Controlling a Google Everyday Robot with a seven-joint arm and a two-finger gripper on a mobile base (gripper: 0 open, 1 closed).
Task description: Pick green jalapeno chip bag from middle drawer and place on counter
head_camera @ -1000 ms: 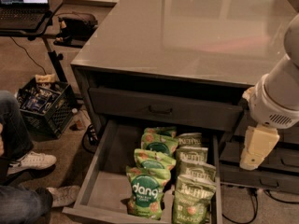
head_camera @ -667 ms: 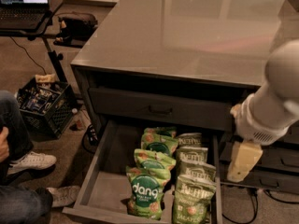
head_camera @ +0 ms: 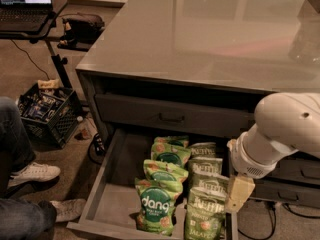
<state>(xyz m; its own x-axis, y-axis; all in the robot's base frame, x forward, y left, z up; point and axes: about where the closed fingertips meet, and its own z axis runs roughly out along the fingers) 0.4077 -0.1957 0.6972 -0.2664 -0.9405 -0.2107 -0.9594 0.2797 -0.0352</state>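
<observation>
At the left edge a shoe (head_camera: pixel 31 173) is resting near a crate (head_camera: pixel 47 114). The drawer (head_camera: pixel 106 176) is standing open at the lower middle, below the counter (head_camera: pixel 200 34). Dang bags (head_camera: pixel 156 206) are filling its centre. The jalapeno bag (head_camera: pixel 202 221) is standing just right of them (frontmost in its row). My gripper (head_camera: pixel 239 193) is hanging at the drawer's right edge, beside that bag; apart or together, I cannot tell.
</observation>
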